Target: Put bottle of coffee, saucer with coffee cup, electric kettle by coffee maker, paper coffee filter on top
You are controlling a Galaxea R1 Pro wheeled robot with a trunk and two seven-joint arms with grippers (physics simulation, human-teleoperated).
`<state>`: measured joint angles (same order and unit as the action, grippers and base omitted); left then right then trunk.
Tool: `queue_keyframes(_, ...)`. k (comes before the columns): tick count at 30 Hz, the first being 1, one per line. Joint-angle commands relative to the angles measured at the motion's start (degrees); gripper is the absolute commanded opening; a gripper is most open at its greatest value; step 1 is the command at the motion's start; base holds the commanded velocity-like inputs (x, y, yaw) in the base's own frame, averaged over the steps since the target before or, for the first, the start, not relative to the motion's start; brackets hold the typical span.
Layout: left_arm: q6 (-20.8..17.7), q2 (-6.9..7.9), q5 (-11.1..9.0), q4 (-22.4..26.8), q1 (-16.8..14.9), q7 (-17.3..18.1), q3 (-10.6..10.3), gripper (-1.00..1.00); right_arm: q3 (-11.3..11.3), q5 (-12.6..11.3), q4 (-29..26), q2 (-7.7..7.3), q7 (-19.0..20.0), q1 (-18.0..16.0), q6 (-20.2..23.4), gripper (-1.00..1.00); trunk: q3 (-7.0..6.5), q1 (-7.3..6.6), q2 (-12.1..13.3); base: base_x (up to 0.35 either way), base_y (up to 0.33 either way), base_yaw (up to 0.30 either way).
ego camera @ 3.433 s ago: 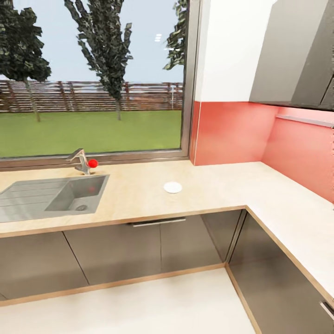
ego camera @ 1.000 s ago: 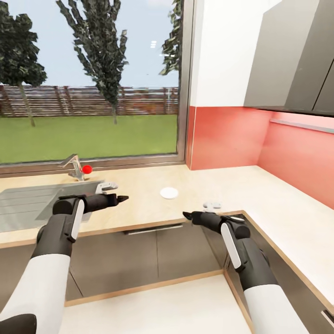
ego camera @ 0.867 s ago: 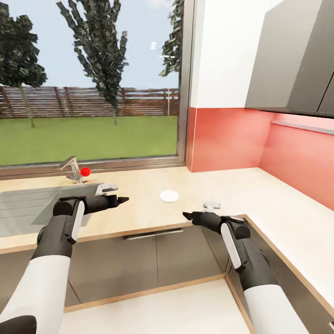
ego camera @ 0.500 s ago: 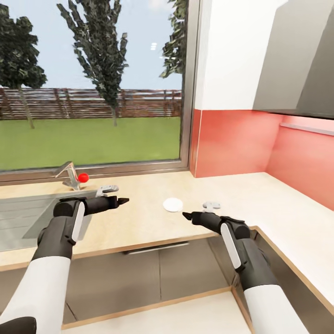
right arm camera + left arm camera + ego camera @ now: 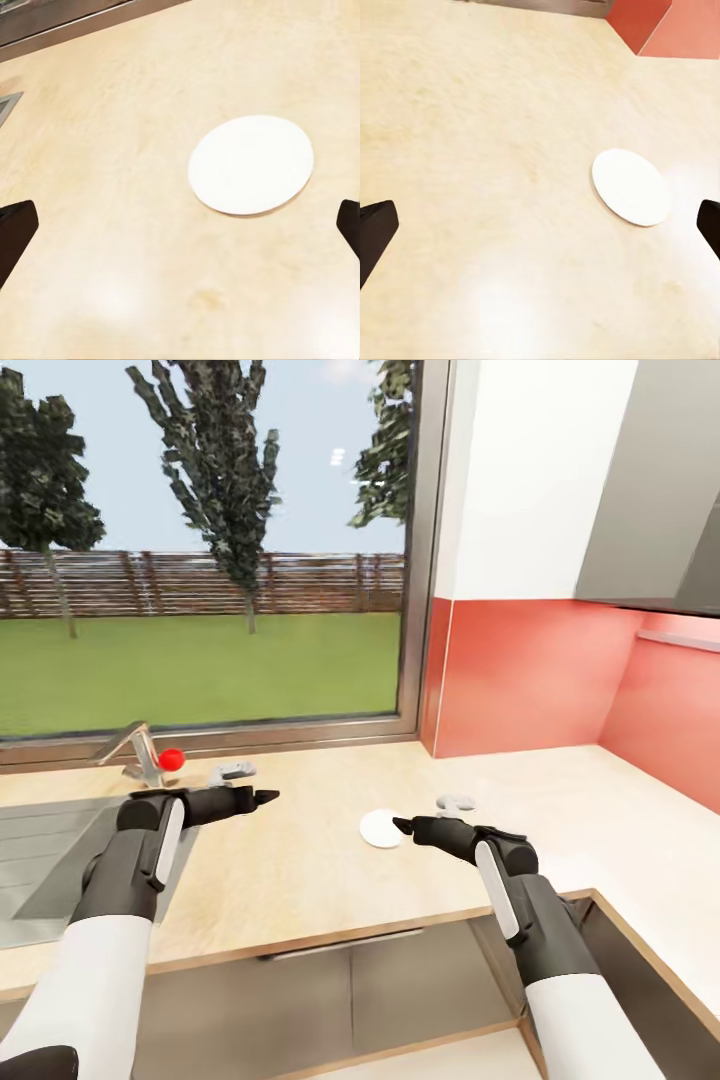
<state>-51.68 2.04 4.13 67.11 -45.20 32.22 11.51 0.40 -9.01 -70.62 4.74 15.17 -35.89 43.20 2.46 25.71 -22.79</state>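
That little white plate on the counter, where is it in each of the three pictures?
Head view: the saucer lies on the countertop, just beyond the right gripper.
Left wrist view: the saucer is right of centre.
Right wrist view: the saucer is upper right of centre.
Shared landmark: the pale wood-look countertop under it.

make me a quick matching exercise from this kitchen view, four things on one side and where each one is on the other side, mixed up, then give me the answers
Things:
1. saucer
2. tap with red knob
3. left hand
4. right hand

Places:
A. at the back edge of the steel sink, below the window
B. flat on the kitchen countertop, nothing on it
C. over the countertop just beside the saucer, pointing toward it
D. over the countertop near the sink's right edge, well clear of the saucer

Pairs: 1-B, 2-A, 3-D, 4-C
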Motion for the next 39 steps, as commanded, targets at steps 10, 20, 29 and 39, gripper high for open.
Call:
queue_keyframes(10, -0.2, -0.94, 0.4, 0.0, -0.1, 0.5, 0.1, 1.0, 0.0, -0.2, 0.0, -0.06, 0.0, -0.1, 0.3, 1.0, -0.03, 0.07, -0.1, 0.287, -0.186, 0.126)
queue_keyframes(20, -0.1, -1.1, 0.4, -2.4, -0.1, 0.5, 0.1, 1.0, 0.0, -0.2, 0.0, -0.08, 0.0, -0.1, 0.3, 1.0, -0.04, 0.07, -0.1, 0.244, -0.245, 0.004)
queue_keyframes(29, 3.2, -1.0, 0.4, -5.0, -0.1, 0.5, 0.2, 1.0, 0.0, -0.1, 0.0, -0.08, 0.0, 0.1, 0.3, 1.0, -0.04, 0.07, -0.1, 0.316, -0.04, 0.048)
queue_keyframes(39, 4.2, -0.99, 0.5, -10.3, -0.1, 0.5, 0.2, 1.0, -0.1, -0.2, 8.2, -0.2, 0.1, 0.7, 0.3, 1.0, -0.04, 0.07, -0.1, 0.052, -0.001, 0.082)
